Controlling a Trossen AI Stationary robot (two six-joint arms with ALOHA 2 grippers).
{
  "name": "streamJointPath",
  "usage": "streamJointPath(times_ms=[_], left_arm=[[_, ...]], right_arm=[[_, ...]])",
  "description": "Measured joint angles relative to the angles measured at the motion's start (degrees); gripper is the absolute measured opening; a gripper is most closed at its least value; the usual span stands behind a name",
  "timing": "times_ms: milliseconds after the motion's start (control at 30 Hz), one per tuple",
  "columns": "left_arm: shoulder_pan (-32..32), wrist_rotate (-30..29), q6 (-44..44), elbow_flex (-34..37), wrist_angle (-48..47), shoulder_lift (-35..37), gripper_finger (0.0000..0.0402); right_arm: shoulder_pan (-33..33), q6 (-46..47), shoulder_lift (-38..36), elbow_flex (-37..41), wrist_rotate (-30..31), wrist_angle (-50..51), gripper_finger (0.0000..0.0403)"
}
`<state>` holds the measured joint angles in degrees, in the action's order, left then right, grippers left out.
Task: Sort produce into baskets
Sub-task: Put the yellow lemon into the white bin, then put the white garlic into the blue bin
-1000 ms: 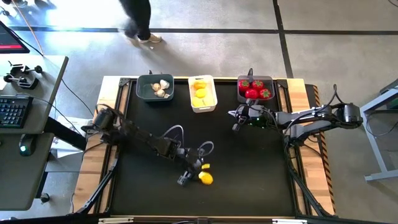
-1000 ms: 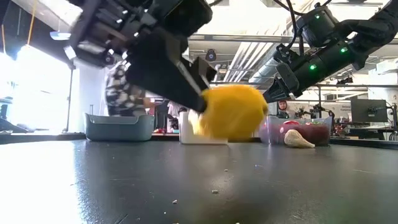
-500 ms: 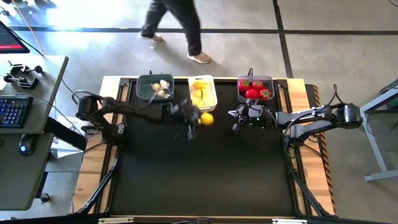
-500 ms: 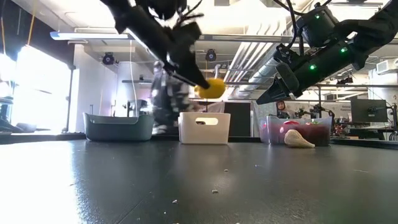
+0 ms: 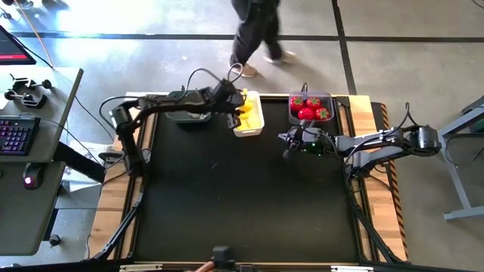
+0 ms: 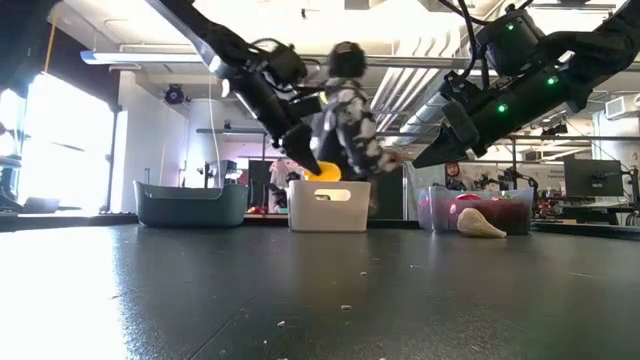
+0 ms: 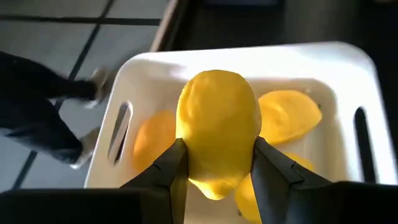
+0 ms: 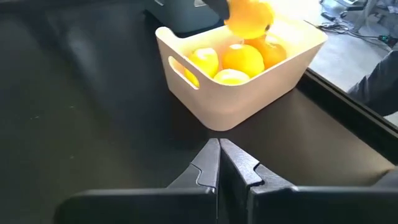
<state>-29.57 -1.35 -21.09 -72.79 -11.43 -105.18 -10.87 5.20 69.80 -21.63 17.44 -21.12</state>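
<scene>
My left gripper (image 5: 239,103) is shut on a yellow lemon (image 7: 217,124) just above the white basket (image 5: 249,129), which holds several other lemons (image 7: 286,118). The held lemon also shows in the low view (image 6: 322,172) and the right wrist view (image 8: 249,15). My right gripper (image 5: 288,148) hovers shut and empty over the table in front of the dark basket of red pieces (image 5: 310,108). The left dark grey basket (image 5: 181,117) is partly hidden by my left arm. A whitish piece (image 6: 480,225) lies on the table before the red basket. My left gripper pinches the lemon's two opposite sides (image 7: 186,149) between its two fingers, around its middle. The fingers come slanting down from the table's left. The lemon hangs clear, just over the lemons in the white basket.
A person (image 5: 257,30) walks on the floor beyond the table's far edge. The black mat (image 5: 242,204) covers the near and middle table. A desk with a keyboard (image 5: 15,136) stands to the left.
My left gripper has carried the lemon from low over the table's near middle, up and toward the far edge, to just above the white basket. It has stayed shut on the lemon. The person behind the table has walked to the right.
</scene>
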Motion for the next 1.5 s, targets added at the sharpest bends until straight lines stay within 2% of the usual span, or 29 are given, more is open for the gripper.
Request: streamJointPath(times_ms=[167, 233, 367, 533, 633, 800, 900, 1000, 1200, 1500], left_arm=[[-1.3, 6.47, -11.43, -8.26, -7.63, -5.0, 0.0116], [-1.24, 7.09, -14.46, -10.13, -9.29, -6.58, 0.0116], [-1.06, 7.26, -16.54, -13.02, -11.73, -9.47, 0.0115], [-1.13, 7.02, -16.45, -13.19, -12.21, -11.2, 0.0121], [-1.06, 6.74, -15.51, -13.19, -12.45, -11.22, 0.0145], [-0.65, 6.04, -14.14, -13.19, -12.79, -11.22, 0.0209], [-0.65, 6.07, -13.29, -13.19, -13.32, -11.22, 0.0244], [-0.97, 7.09, -13.37, -13.19, -13.71, -11.22, 0.0261], [-1.97, 12.7, -11.43, -12.32, -11.61, -11.07, 0.0249], [-3.51, 13.52, -10.45, -7.78, -7.43, -6.22, 0.0205]], right_arm=[[0.0, -0.86, 0.0, 0.0, 1.11, 0.13, 0.0], [0.0, -1.26, 0.0, 0.0, 1.1, 0.26, 0.0], [0.0, -2.47, 0.0, 0.0, 1.1, 0.76, 0.0], [0.0, -2.71, 0.0, 0.0, 1.1, 0.78, 0.0], [0.0, -2.68, 0.0, 0.0, 1.1, 0.69, 0.0], [0.0, -2.68, 0.0, 0.0, 1.1, -0.49, 0.0], [0.0, -2.66, 0.0, 0.0, 1.1, -3.4, 0.0], [0.0, -2.7, 0.0, -0.02, 1.1, -7.58, 0.0], [0.0, -3.14, 0.0, -0.07, 1.1, -12.33, 0.0], [0.0, -2.66, 0.0, -0.07, 1.6, -12.9, 0.0]])
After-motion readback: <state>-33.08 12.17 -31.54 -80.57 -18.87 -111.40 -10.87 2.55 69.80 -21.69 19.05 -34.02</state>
